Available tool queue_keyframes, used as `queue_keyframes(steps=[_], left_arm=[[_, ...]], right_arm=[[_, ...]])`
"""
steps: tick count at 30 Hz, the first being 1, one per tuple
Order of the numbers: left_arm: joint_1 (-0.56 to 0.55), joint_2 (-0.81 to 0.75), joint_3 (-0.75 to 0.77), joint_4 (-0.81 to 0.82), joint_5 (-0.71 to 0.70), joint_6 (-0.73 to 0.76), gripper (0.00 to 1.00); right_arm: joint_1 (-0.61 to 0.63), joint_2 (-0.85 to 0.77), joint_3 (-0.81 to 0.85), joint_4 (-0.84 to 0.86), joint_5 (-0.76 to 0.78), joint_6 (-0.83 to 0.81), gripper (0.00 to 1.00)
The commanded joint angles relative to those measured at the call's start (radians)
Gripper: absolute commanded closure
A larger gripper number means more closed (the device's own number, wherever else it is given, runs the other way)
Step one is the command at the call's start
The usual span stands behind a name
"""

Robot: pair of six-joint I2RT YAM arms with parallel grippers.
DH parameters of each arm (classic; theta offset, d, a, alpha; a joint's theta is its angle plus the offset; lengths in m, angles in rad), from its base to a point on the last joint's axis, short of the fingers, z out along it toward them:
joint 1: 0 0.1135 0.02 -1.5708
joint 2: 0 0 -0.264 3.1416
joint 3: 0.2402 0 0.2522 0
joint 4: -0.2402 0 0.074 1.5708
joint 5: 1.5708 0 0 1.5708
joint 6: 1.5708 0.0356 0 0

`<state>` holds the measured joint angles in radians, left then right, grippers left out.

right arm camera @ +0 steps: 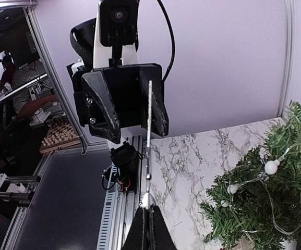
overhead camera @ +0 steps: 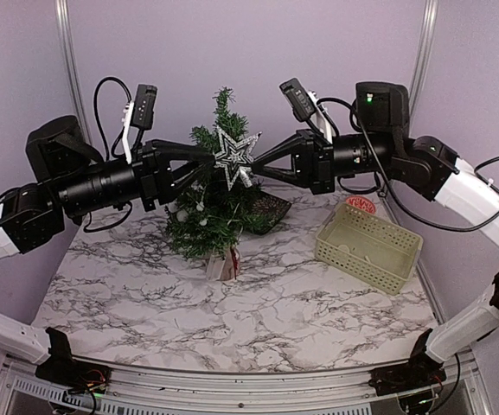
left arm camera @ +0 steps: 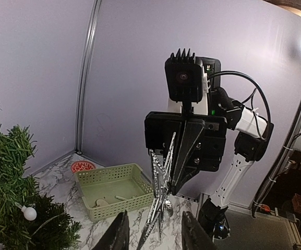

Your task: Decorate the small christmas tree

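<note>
Marble veining covers the desk. Left of its middle, toward the far side, stands the small christmas tree, its trunk hidden by branches and its wrapped base partly hidden too. At the right sits a pale green basket holding a few small pale pieces too faint to name. A red round item peeks out behind it. Before the treetop hangs a silver star. The right gripper has its fingers pinching the star's edge. The left gripper has its fingers spread on either side of the star. White beads dot the branches.
</note>
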<state>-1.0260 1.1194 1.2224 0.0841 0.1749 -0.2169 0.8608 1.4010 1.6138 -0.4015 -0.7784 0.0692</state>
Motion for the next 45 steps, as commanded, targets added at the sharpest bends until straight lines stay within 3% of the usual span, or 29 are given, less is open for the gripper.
queue_keyframes(steps=[1,4,12,14,18,20,23,30,38,45], left_arm=[[0.024,-0.002,0.034,-0.083,0.124,-0.012,0.66],[0.027,0.023,0.046,-0.078,0.153,-0.025,0.69],[0.034,0.023,0.022,-0.005,0.178,-0.053,1.00],[0.044,0.014,0.008,0.016,0.161,-0.076,1.00],[0.101,-0.044,-0.044,0.094,0.035,-0.130,1.00],[0.156,-0.067,-0.062,0.133,-0.027,-0.153,1.00],[0.220,-0.067,-0.039,0.150,-0.108,-0.162,1.00],[0.316,-0.028,0.027,0.152,-0.280,-0.049,1.00],[0.431,0.067,0.076,0.191,-0.127,-0.191,1.00],[0.513,0.070,-0.013,0.339,0.068,-0.390,1.00]], right_arm=[[0.026,0.009,0.033,-0.063,-0.005,-0.061,1.00],[0.035,0.021,0.042,-0.059,-0.014,-0.059,1.00],[0.038,0.035,0.050,-0.059,-0.019,-0.064,1.00],[0.039,0.040,0.055,-0.056,-0.010,-0.059,1.00],[0.014,0.039,0.058,-0.028,0.038,-0.031,0.68],[-0.033,0.030,0.036,0.031,0.035,0.029,0.61],[-0.106,0.015,-0.001,0.134,0.059,0.106,0.55],[-0.145,0.040,0.017,0.179,0.266,0.061,0.51],[-0.160,0.150,0.103,0.166,0.331,0.014,0.44],[-0.159,0.218,0.126,0.171,0.335,0.004,0.44]])
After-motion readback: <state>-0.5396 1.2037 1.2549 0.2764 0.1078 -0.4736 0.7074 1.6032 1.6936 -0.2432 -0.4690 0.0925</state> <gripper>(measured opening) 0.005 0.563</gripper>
